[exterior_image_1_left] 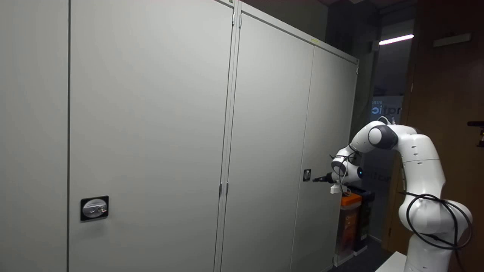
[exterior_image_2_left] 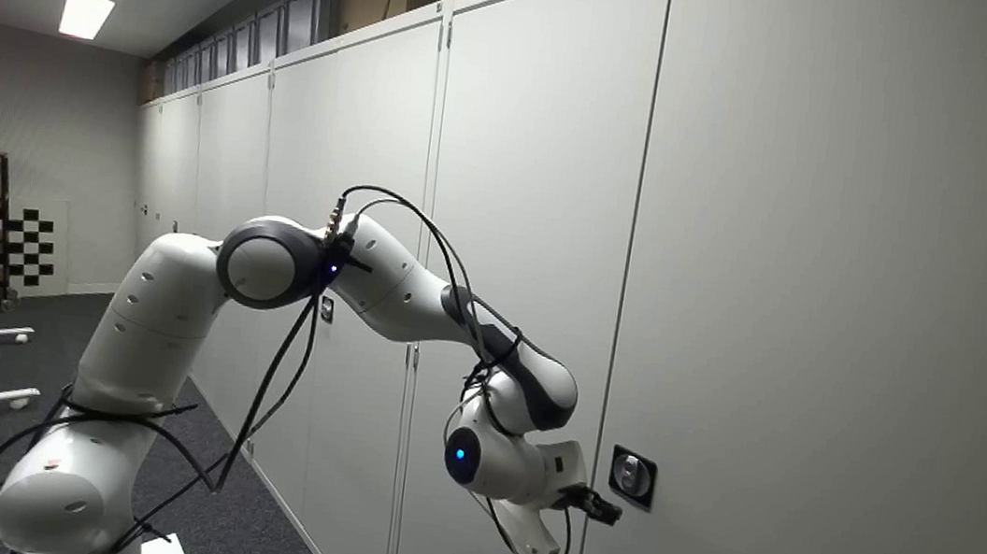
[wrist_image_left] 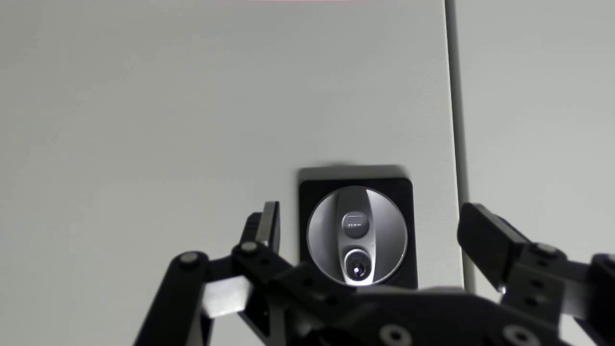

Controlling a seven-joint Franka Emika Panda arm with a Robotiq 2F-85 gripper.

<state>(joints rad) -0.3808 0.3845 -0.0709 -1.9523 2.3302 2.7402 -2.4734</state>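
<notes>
My gripper point(wrist_image_left: 370, 221) stands open, its black fingers point(wrist_image_left: 485, 240) wide apart and nothing held between them. Past the fingertips, a round silver turn handle point(wrist_image_left: 355, 202) in a black square plate is seen on the cabinet door. Its raised grip runs upright, with a keyhole lock point(wrist_image_left: 358, 265) at the lower end. My gripper's base hides the plate's bottom edge. In an exterior view the gripper point(exterior_image_1_left: 314, 180) points at the handle point(exterior_image_1_left: 307, 175), close to it, and a small gap shows. The gripper point(exterior_image_2_left: 615, 514) also appears just beside the handle point(exterior_image_2_left: 633, 476) in an exterior view.
Tall grey cabinets point(exterior_image_1_left: 151, 113) line the wall. A vertical door seam point(wrist_image_left: 459, 144) runs right of the handle in the wrist view. Orange-lidded bin point(exterior_image_1_left: 349, 200) stands behind the wrist. Another door handle point(exterior_image_1_left: 94, 208) is farther along. Loose cables point(exterior_image_2_left: 285, 364) hang from the arm.
</notes>
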